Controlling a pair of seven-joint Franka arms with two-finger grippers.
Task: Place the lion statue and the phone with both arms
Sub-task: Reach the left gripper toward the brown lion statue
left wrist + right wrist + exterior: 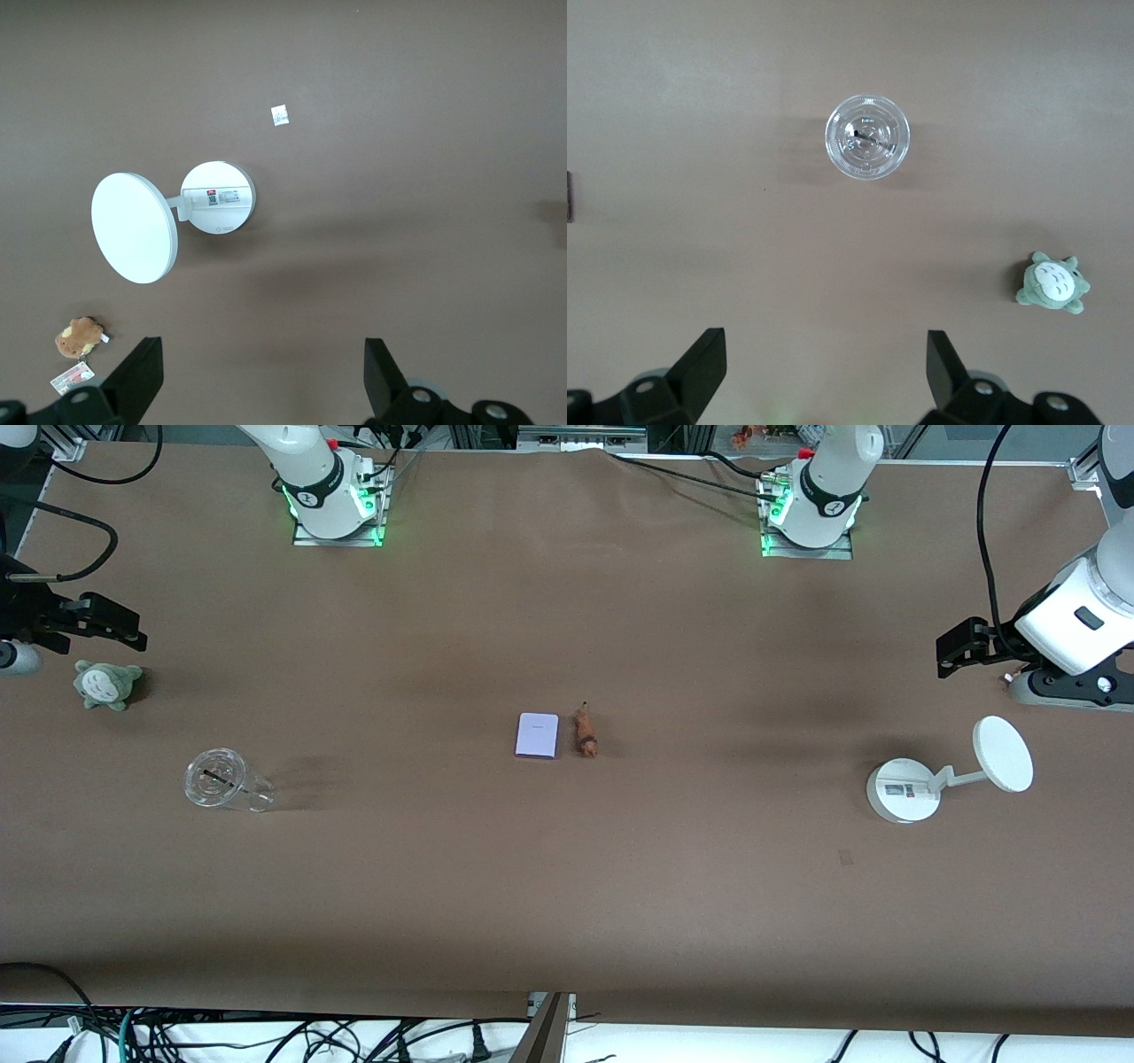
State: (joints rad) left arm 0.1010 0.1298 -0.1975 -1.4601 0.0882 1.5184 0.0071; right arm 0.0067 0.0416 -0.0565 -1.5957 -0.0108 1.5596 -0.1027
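1. Grippers are seen raised at the two ends of the table (567,886), and both arms are held waiting. The right gripper (824,367) is hung over bare brown surface at the right arm's end; its jaws are spread wide and nothing is held between them.
2. A grey-green plush toy (106,684) is found lying on the table at the right arm's end, just beneath the right gripper in the front view.
3. A clear plastic cup (221,781) with a domed lid is seen nearer to the front camera than the plush toy. Through the lid only a short dark piece can be made out; what it is cannot be told.
4. The phone (538,735) is laid flat at the middle of the table, pale lavender face up.
5. The lion statue (586,732) is laid on its side just beside the phone, toward the left arm's end, not touching it, with its darker end nearer the front camera.
6. A white round-based stand (904,789) with a tilted disc is placed near the left arm's end.
7. The left gripper (263,376) is held over the table at that end, its jaws wide apart and empty. A small brown plush (79,336) with a tag is shown in the left wrist view.
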